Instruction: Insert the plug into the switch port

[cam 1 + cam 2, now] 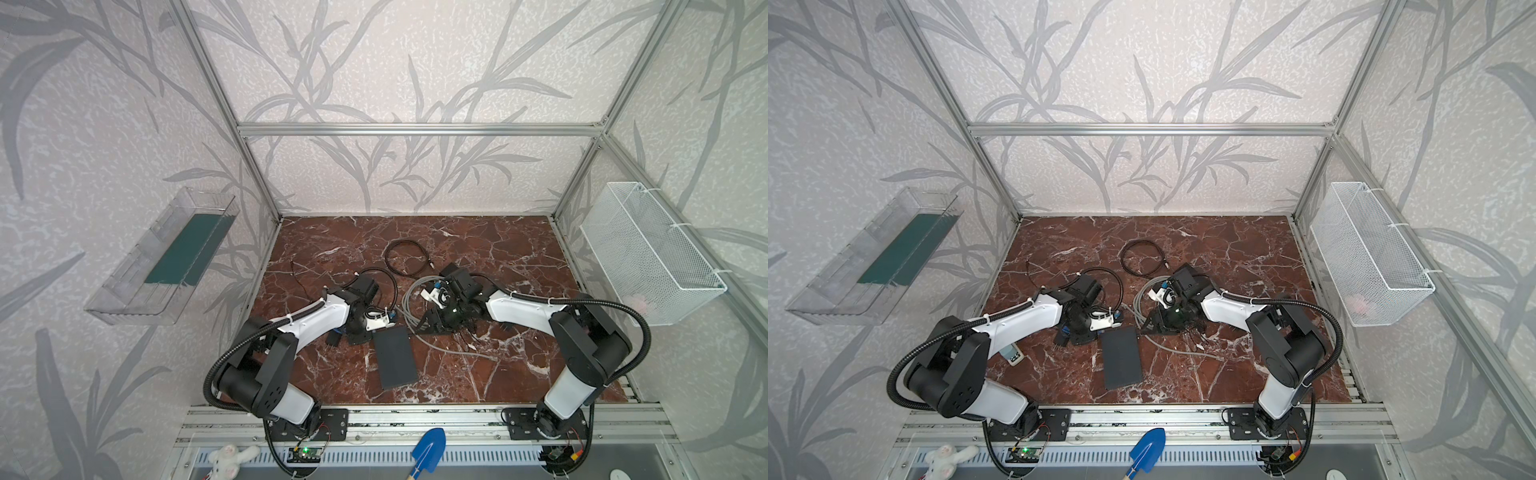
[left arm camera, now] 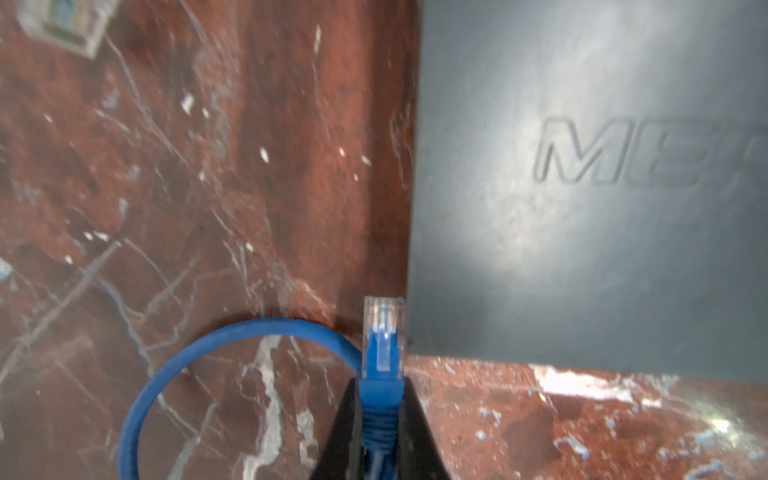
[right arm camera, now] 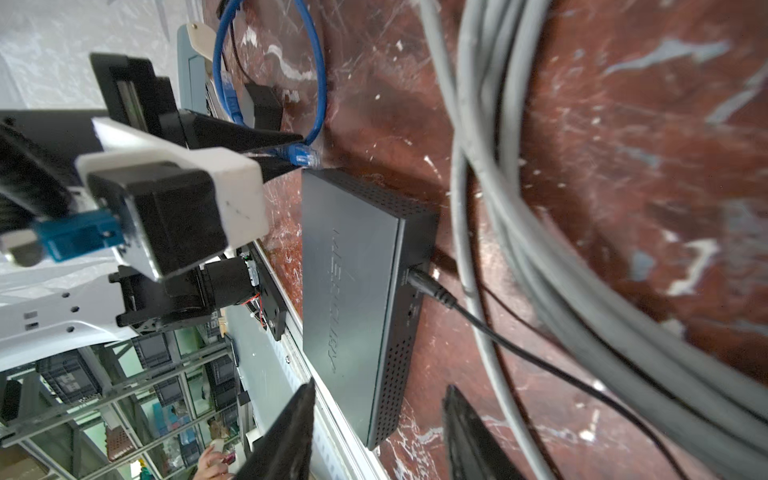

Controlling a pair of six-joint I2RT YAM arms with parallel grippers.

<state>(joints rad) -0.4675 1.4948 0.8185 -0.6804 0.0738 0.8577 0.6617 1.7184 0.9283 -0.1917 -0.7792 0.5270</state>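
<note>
My left gripper (image 2: 381,382) is shut on the blue boot of the plug (image 2: 383,332), whose clear tip points forward. In the left wrist view the plug lies just above the marble, right beside a corner of a dark grey slab (image 2: 582,228) with raised lettering. Its blue cable (image 2: 166,374) loops away behind it. The right wrist view shows the same plug (image 3: 301,154) at the slab's far corner. My right gripper (image 3: 380,388) is open and holds nothing, a little to the right of the slab (image 1: 397,359). The slab is the switch, but its row of sockets is out of view.
A thin black lead (image 3: 432,291) is plugged into the slab's vented side. A bundle of grey cable (image 1: 415,299) lies between the arms, with a black cable coil (image 1: 405,259) behind it. A small black adapter (image 3: 262,108) sits near the blue loop. A mesh basket (image 1: 648,257) hangs on the right wall.
</note>
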